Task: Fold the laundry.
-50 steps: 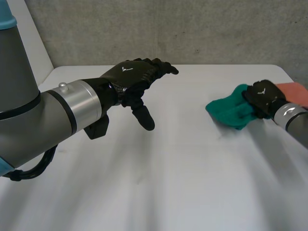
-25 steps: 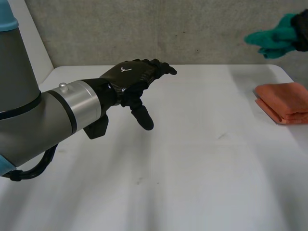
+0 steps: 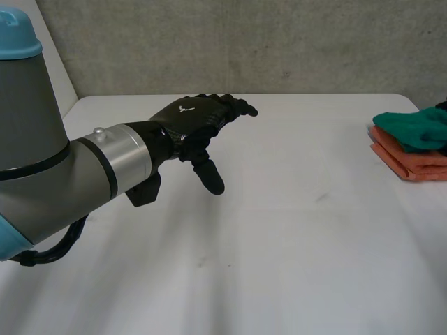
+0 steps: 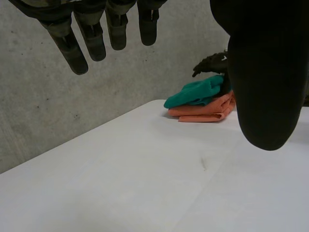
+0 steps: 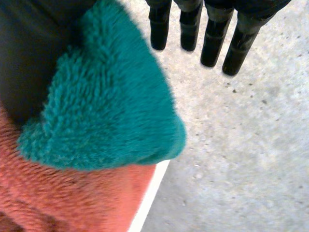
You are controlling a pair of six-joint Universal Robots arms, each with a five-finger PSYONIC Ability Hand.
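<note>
A green towel (image 3: 412,129) lies on a folded orange towel (image 3: 408,162) at the far right of the table (image 3: 279,230).
The right hand (image 5: 212,43) is at the green towel with fingers straight, released; the left hand (image 3: 192,118) hovers open, left.

A green cloth (image 3: 411,130) lies atop the folded orange cloth (image 3: 411,165).

Grey arm (image 3: 42,174), blue cap (image 3: 17,36), blk hand (image 3: 194,118)
</note>
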